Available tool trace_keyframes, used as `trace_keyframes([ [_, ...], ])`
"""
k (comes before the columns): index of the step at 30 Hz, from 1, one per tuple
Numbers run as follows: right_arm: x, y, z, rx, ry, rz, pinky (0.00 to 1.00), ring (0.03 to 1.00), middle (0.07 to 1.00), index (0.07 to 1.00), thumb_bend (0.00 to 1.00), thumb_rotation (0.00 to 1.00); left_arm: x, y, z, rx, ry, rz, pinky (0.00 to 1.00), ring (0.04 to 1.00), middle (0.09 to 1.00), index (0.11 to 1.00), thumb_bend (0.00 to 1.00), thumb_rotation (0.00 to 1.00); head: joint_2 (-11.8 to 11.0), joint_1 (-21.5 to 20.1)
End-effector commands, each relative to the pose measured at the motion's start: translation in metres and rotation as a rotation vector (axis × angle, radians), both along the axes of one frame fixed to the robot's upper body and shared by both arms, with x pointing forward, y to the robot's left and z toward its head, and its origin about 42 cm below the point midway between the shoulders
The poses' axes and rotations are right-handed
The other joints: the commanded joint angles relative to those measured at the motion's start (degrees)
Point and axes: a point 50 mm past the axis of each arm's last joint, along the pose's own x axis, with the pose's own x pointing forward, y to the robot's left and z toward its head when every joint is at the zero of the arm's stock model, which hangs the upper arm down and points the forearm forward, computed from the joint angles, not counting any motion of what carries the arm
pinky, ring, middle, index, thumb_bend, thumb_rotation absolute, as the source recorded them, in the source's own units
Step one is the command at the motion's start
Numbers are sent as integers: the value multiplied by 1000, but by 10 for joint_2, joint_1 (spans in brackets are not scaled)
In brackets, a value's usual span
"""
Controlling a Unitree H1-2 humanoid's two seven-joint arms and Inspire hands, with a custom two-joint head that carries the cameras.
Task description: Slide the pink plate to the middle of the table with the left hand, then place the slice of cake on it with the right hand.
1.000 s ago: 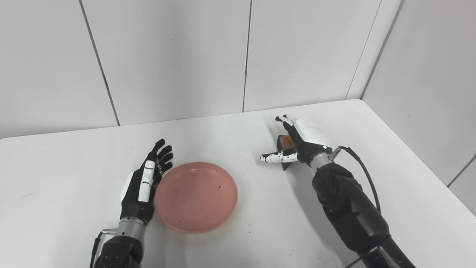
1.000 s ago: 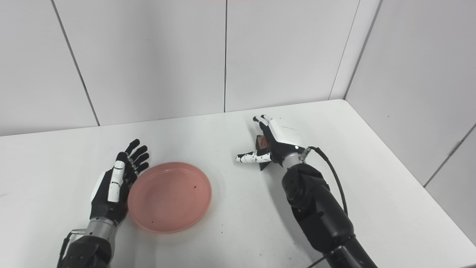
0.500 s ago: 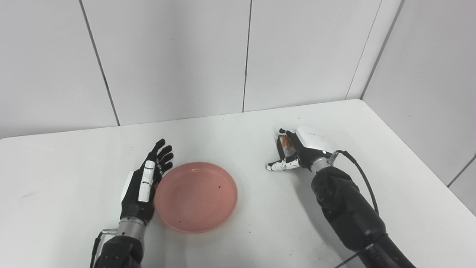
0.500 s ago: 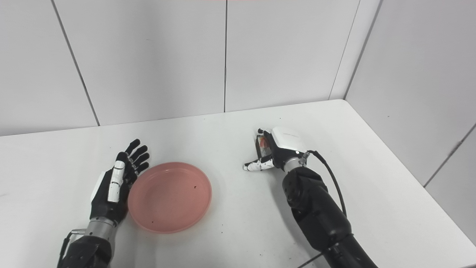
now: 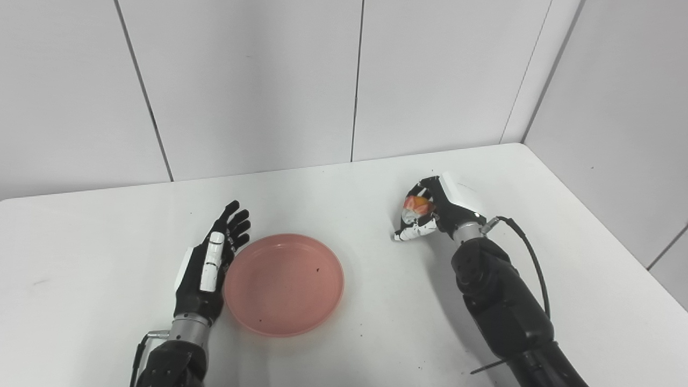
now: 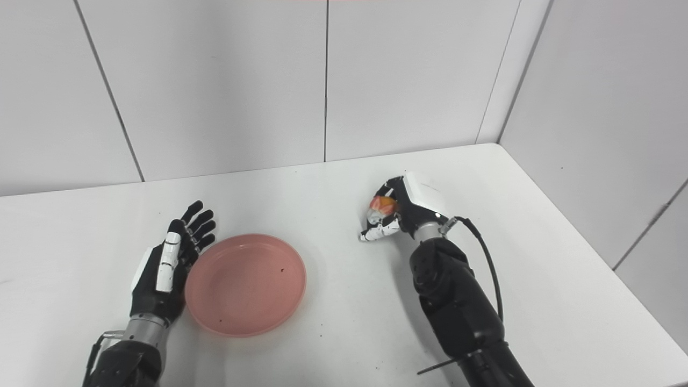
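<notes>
Since 1 s ago, right hand (image 5: 438, 209) curled shut on orange-topped cake slice (image 5: 415, 207) w/ lift. Round pink plastic plate (image 5: 284, 283) lies leftward on worktop (image 5: 376, 301); left hand (image 5: 207, 266) open beside it.

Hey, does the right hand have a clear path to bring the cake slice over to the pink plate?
Probably yes. The right hand is shut on the cake slice, and only bare table lies between it and the pink plate. The left hand sits at the plate's far side.
</notes>
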Motion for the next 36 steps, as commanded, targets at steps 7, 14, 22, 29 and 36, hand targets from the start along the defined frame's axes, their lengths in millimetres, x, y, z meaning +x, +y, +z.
trace_keyframes([
  [7, 5, 10, 29, -7, -216, 17, 81, 142, 470, 478, 523, 0, -23, 2, -39, -3, 111, 4, 895, 907, 905, 895, 609, 1000, 1, 1],
  [14, -5, 24, 39, 81, -289, 112, 134, 200, 408, 488, 514, 0, -23, -2, -40, 1, 104, 3, 883, 899, 900, 893, 629, 1000, -1, 18],
  [22, -19, 65, 36, 240, -275, 321, 126, 189, 446, 478, 518, 0, -24, -6, -44, 6, 94, -4, 884, 902, 904, 897, 626, 1000, -1, 47],
  [29, -24, 94, 28, 245, -238, 431, 133, 194, 470, 477, 520, 0, -26, -13, -45, 16, 80, 4, 864, 889, 898, 895, 627, 1000, 1, 87],
  [36, -26, 117, 16, 260, -198, 551, 217, 355, 451, 514, 506, 0, -27, -22, -48, 12, 63, 13, 858, 882, 888, 884, 615, 1000, 0, 129],
])
